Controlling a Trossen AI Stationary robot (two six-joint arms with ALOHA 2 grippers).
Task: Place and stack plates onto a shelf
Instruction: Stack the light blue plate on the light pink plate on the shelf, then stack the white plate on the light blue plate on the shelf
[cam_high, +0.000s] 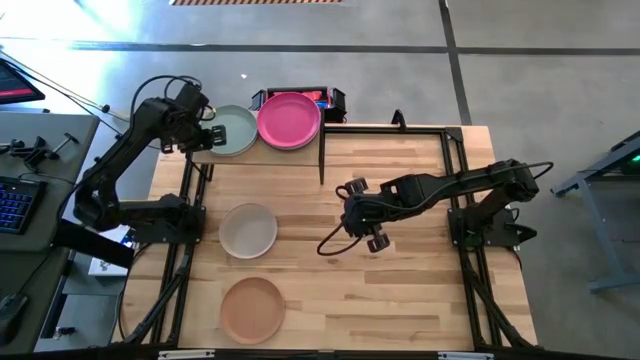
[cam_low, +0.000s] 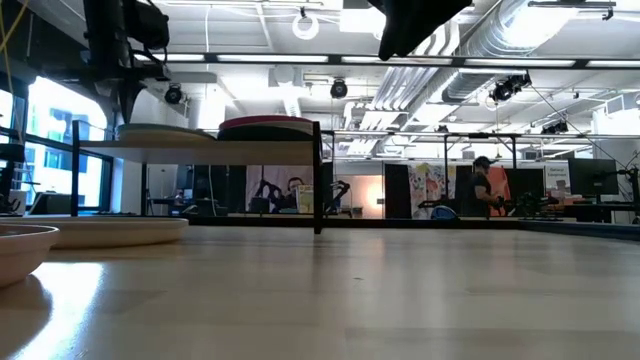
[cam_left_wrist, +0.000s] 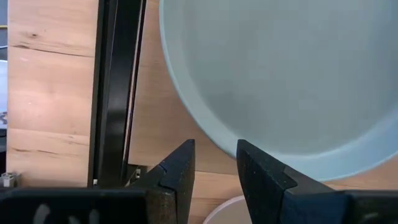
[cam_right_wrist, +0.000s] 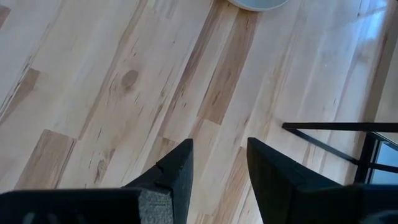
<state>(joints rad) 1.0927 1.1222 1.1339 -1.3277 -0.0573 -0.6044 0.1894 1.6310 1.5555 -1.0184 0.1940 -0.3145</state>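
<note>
- The shelf (cam_high: 300, 150) stands at the far edge of the slatted wood table (cam_high: 420, 280), left of its middle; it is a light wood panel in a thin black frame, raised above the tabletop as the low view shows (cam_low: 200, 146).
- Plates lie side by side on the shelf: a pale green plate (cam_high: 230, 131) on the left and a magenta plate (cam_high: 289, 120) on top of another plate on the right, their rims touching or slightly overlapping.
- The left gripper (cam_high: 205, 135) is at the left rim of the pale green plate, at the shelf's left end.
- In the left wrist view its two dark fingers (cam_left_wrist: 177, 177) stand apart with a narrow gap, just short of the pale green plate's rim (cam_left_wrist: 280, 81); the gripper is open and holds nothing.
- An off-white plate (cam_high: 248, 230) lies on the tabletop in front of the shelf, and a peach plate (cam_high: 252, 309) lies nearer the front edge, well apart from it.
- The right gripper (cam_high: 368, 238) hovers over bare wood near the middle of the table, to the right of the off-white plate.
- In the right wrist view its fingers (cam_right_wrist: 177, 171) are parted with only tabletop between them, so it is open and empty; the edge of the off-white plate (cam_right_wrist: 258, 5) shows beyond.
- In the low view a person (cam_low: 483, 188) stands in the room behind the table.
</note>
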